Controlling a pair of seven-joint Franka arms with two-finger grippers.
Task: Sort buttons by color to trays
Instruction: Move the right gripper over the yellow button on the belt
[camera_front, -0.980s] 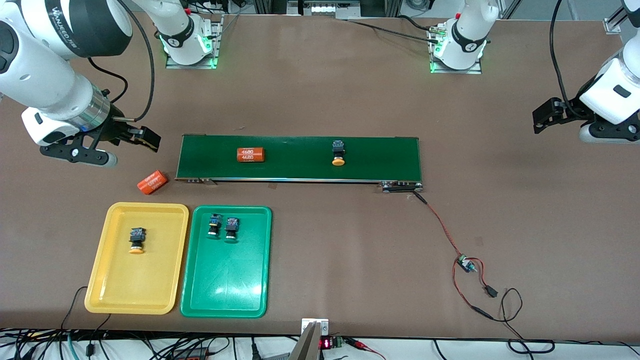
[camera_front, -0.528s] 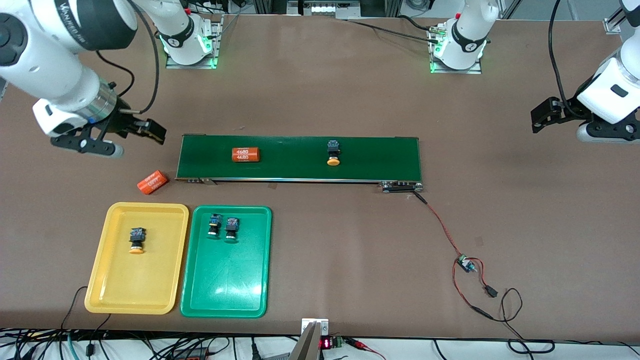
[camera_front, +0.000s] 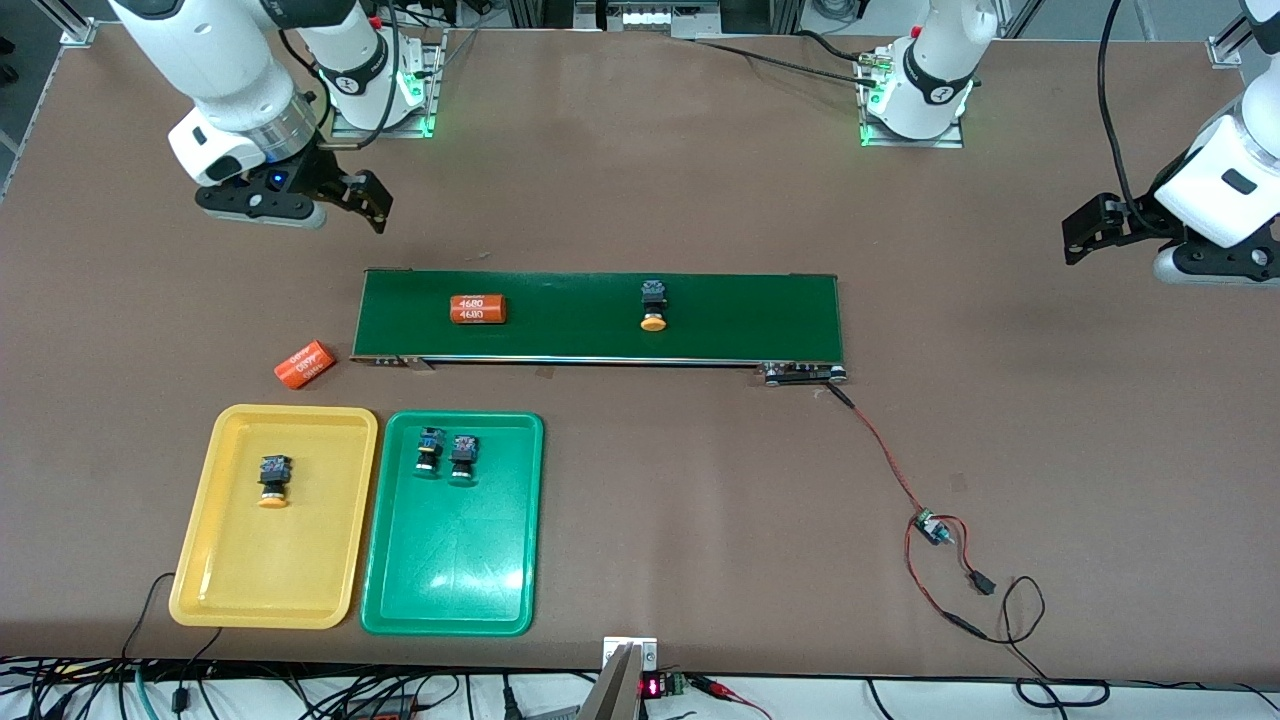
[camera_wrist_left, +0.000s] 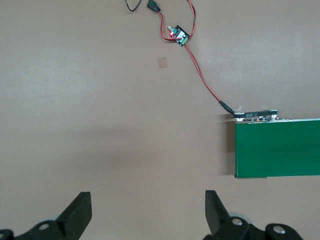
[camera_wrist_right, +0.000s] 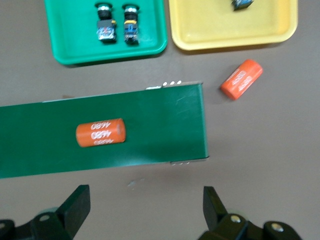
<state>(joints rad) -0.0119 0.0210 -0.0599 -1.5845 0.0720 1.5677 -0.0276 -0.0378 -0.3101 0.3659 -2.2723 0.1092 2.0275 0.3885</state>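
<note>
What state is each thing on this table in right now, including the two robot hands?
Yellow button on the belt: unsorted, lying on the conveyor belt.
Yellow tray: holds one yellow button.
Green tray: holds two green buttons, side by side.
Orange cylinder on the belt: lying on its side.
Orange cylinder on the table: lying beside the belt.
Right gripper: open, empty.
Left gripper: open, empty, waiting.

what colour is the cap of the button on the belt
Yellow-orange; the button on the belt shows best in the front view.
</note>
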